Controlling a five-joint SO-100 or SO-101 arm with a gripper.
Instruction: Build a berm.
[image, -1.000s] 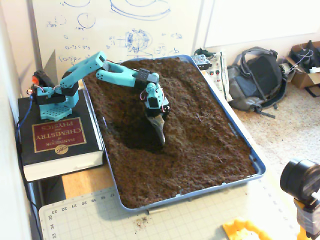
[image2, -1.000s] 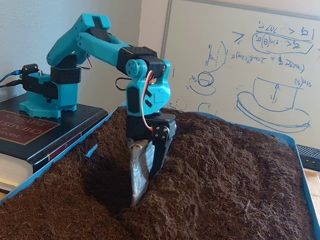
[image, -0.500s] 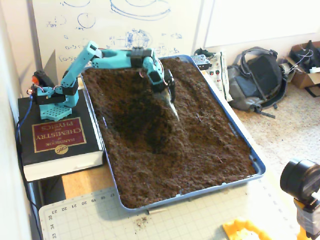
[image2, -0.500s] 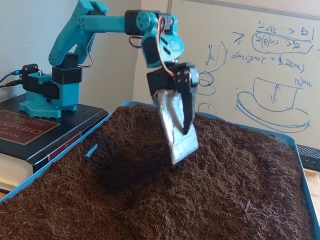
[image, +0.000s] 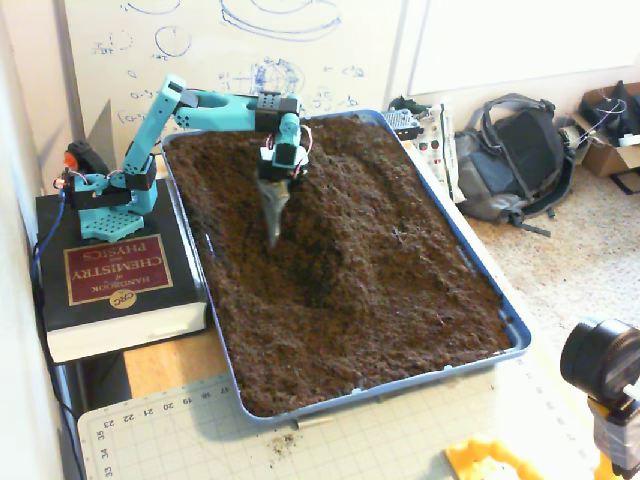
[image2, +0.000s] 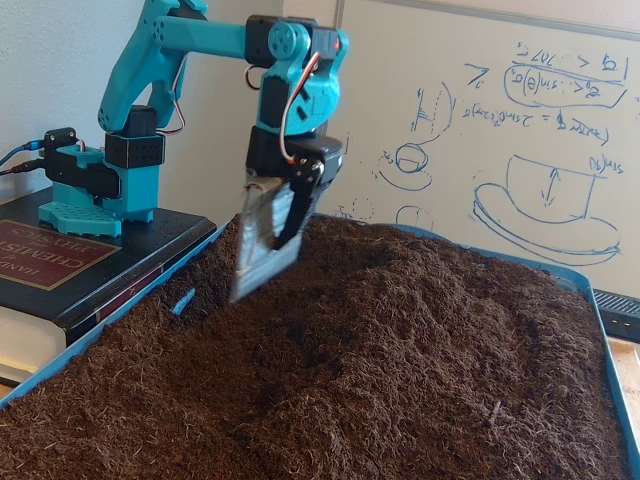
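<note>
Claw (image2: 262, 262) (image: 272, 225): teal printed arm, black jaw hardware with a flat grey blade-like plate on it, pointing down just above the soil, blurred — can't tell whether it's apart or together. Berm (image: 345, 215) (image2: 400, 310): loose, crumbly dark-brown hump with sloping sides, running from the claw's 3 o'clock toward 5 o'clock in the high fixed view. Soil fills a blue tray (image: 520, 330); arm base sits on a thick black book (image: 115, 280) at the tray's 9 o'clock.
</note>
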